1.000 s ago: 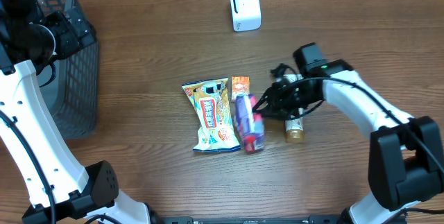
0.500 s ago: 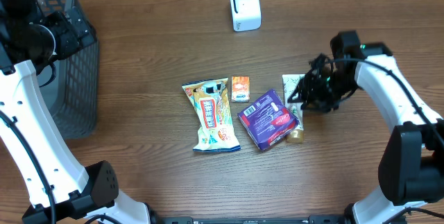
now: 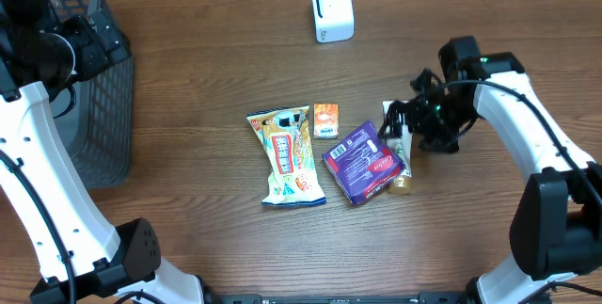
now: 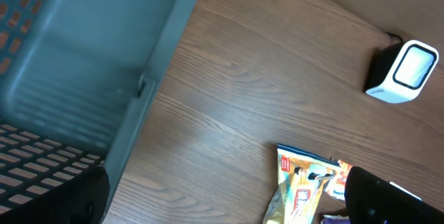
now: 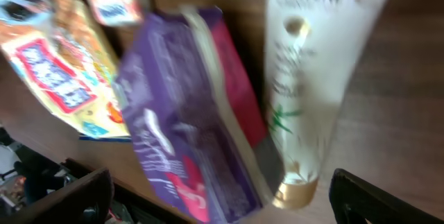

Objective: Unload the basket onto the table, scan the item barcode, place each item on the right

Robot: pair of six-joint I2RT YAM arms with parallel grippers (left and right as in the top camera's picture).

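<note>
resting edge against white tube (image 3: 399, 142), purple packet (image 3: 361, 164) — right gripper (image 3: 406, 123) spread beside.

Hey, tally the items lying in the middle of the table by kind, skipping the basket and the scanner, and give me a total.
Snack bag: 1
Small orange packet: 1
Purple box: 1
White tube: 1
Total: 4

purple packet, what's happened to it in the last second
The right gripper let go of the purple packet, which fell from on edge to flat beside the tube, uncovering the orange sachet; the gripper drew back rightward. Snack bag and scanner stayed put.
</note>
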